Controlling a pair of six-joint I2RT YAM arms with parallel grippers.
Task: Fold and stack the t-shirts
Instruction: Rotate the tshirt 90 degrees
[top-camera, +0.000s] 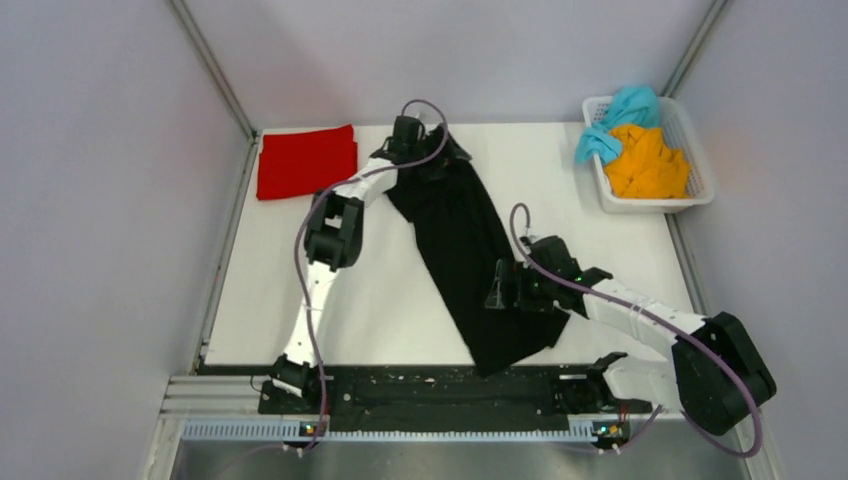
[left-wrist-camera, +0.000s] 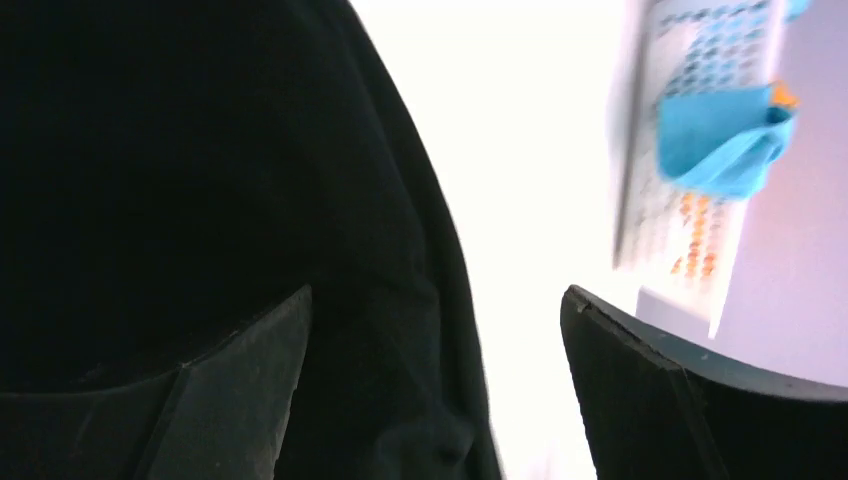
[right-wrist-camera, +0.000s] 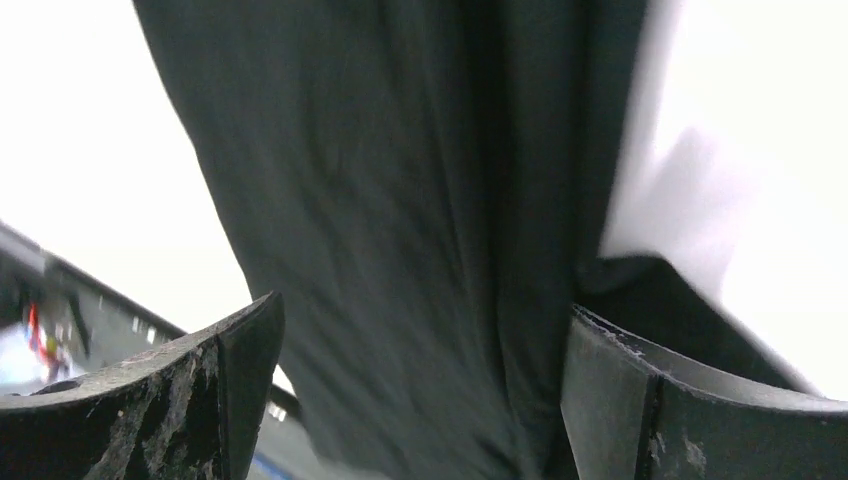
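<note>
The black t-shirt (top-camera: 455, 230) lies bunched in a long diagonal strip from the far middle of the table to the near edge. My left gripper (top-camera: 425, 160) is open over its far end; in the left wrist view (left-wrist-camera: 437, 300) black cloth (left-wrist-camera: 200, 150) lies between and left of the wide-apart fingers. My right gripper (top-camera: 500, 290) is open over the strip's near part; in the right wrist view (right-wrist-camera: 425, 305) the cloth (right-wrist-camera: 400, 150) fills the gap between the fingers. The red t-shirt (top-camera: 305, 160) lies folded at the far left. The teal t-shirt (top-camera: 620, 115) and orange t-shirt (top-camera: 648, 165) are heaped in the basket.
The white mesh basket (top-camera: 697, 150) stands at the far right corner; it also shows in the left wrist view (left-wrist-camera: 650, 150) with the teal cloth (left-wrist-camera: 720, 140) hanging over its rim. Grey walls enclose the table on three sides. A black rail (top-camera: 420, 395) runs along the near edge.
</note>
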